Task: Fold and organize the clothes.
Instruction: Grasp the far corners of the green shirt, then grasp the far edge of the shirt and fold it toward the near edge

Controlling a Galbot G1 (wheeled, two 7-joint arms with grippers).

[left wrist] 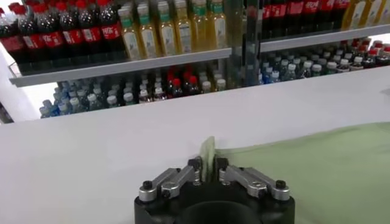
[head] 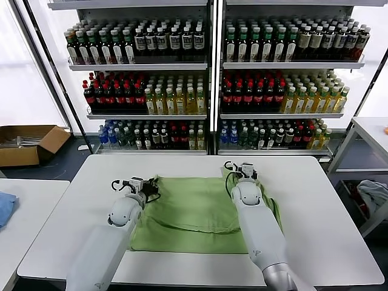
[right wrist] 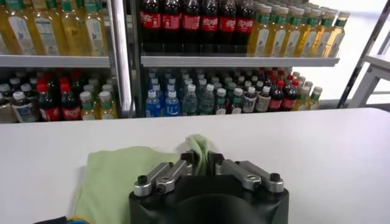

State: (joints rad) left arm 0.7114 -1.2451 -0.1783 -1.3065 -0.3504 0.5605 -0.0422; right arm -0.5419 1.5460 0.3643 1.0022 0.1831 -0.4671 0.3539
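Observation:
The light green shirt (head: pixel 194 209) lies spread on the white table (head: pixel 315 200), folded into a rough rectangle. My left gripper (head: pixel 147 185) is at its far left corner and is closing on a pinch of the green fabric (left wrist: pixel 208 153). My right gripper (head: pixel 240 170) is at the far right corner and is closing on a bunched fold of the shirt (right wrist: pixel 198 149). Both corners still lie on the table. The collar, the buttons and the printed graphic are hidden.
Shelves of bottled drinks (head: pixel 209 79) stand behind the table. A cardboard box (head: pixel 27 144) sits on the floor at the left. A blue cloth (head: pixel 5 206) lies on a side table at the left. A grey-blue bundle (head: pixel 373 194) sits at the right.

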